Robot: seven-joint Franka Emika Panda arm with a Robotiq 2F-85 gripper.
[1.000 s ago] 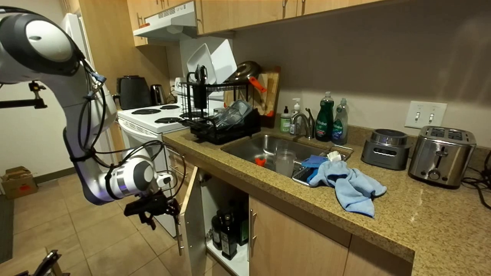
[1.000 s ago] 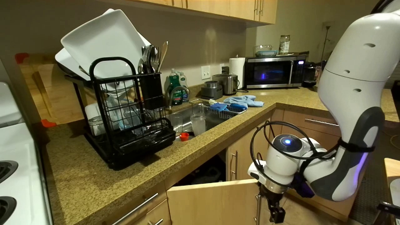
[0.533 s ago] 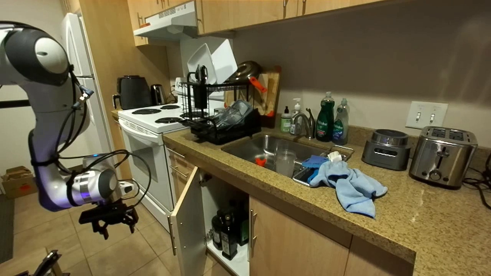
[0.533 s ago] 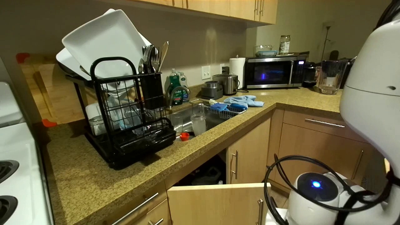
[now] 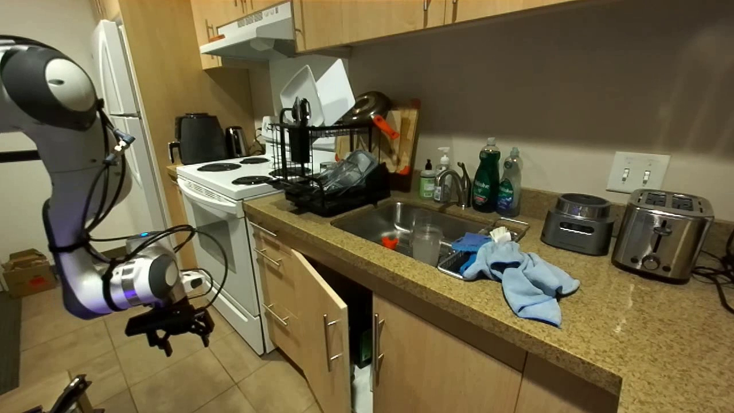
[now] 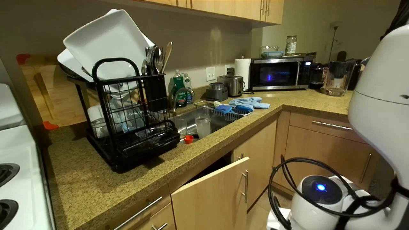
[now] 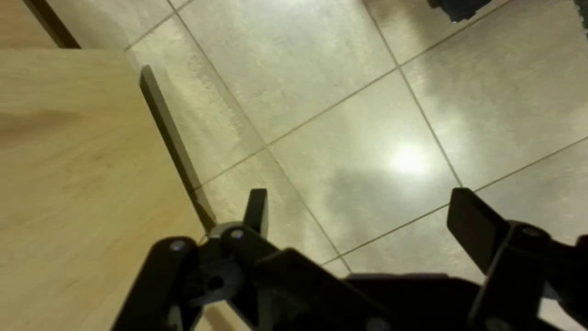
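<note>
Gripper [image 7: 360,210] was positioned above the tiled floor [image 7: 321,119] with jaws parted, apart from the partly opened cabinet door [image 5: 314,335].

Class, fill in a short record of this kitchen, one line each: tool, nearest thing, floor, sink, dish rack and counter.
Tool: jaws apart, nothing between them
Nearest thing: apparently the cabinet door, partly open, not touched by the tool
Floor: light tiles, beneath the tool
Sink: clear containers, small red item
Dish rack: white square plates, cutlery
Counter: light-blue cloth, metal toaster
</note>
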